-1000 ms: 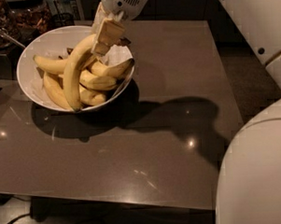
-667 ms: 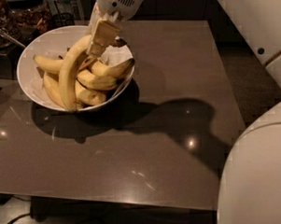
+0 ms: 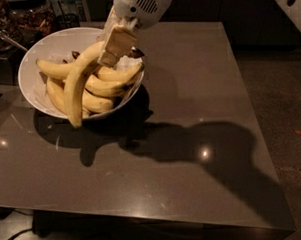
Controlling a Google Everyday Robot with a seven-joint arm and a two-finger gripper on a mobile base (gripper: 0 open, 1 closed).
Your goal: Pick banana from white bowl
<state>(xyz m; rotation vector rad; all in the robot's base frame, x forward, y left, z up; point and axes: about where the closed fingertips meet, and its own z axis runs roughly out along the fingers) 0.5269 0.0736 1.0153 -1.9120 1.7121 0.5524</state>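
Note:
The long arched yellow banana (image 3: 78, 82) stands steeply in the white bowl (image 3: 30, 72) at the table's back left. Its upper end is between the tan fingers (image 3: 118, 42) of my gripper (image 3: 112, 47), and its lower tip shows in front of the bowl's near rim. The gripper reaches down from the white wrist above the bowl's right side and is shut on the banana's upper end. Several shorter bananas (image 3: 109, 84) lie under and beside it in the bowl.
The bowl sits on a dark glossy table (image 3: 191, 140), whose front and right edges are in view. Dark clutter and a metal handle (image 3: 9, 40) lie behind the bowl at the left. The robot's white body shows at the top right. Cables lie on the floor at the bottom left.
The gripper has kept hold of the long banana's upper end and tipped it up. Its lower tip now shows over the bowl's near rim. The white body at the right has shifted mostly out of view.

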